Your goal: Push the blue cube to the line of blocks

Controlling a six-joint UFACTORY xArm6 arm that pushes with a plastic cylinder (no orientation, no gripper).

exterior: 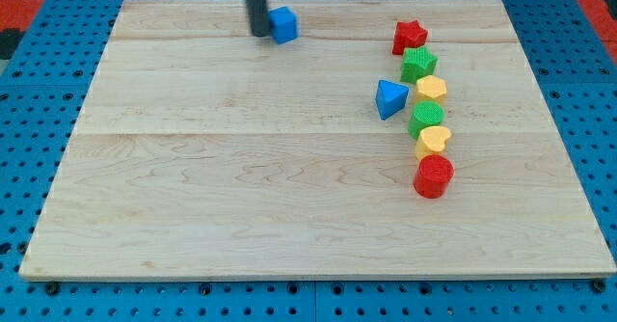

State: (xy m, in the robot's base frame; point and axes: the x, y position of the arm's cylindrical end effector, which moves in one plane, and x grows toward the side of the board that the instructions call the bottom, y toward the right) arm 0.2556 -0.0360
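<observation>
The blue cube (284, 24) sits near the top edge of the wooden board (241, 187), left of centre. My tip (260, 34) touches the cube's left side; the dark rod rises out of the view's top. At the view's right a line of blocks runs top to bottom: red star (409, 37), green star (418, 64), yellow block (432, 89), green block (425, 119), yellow block (434, 141), red cylinder (434, 176). A blue triangular block (390, 98) lies just left of the line.
The board lies on a blue pegboard surface (39, 120). Red panels show at the top corners (19, 4).
</observation>
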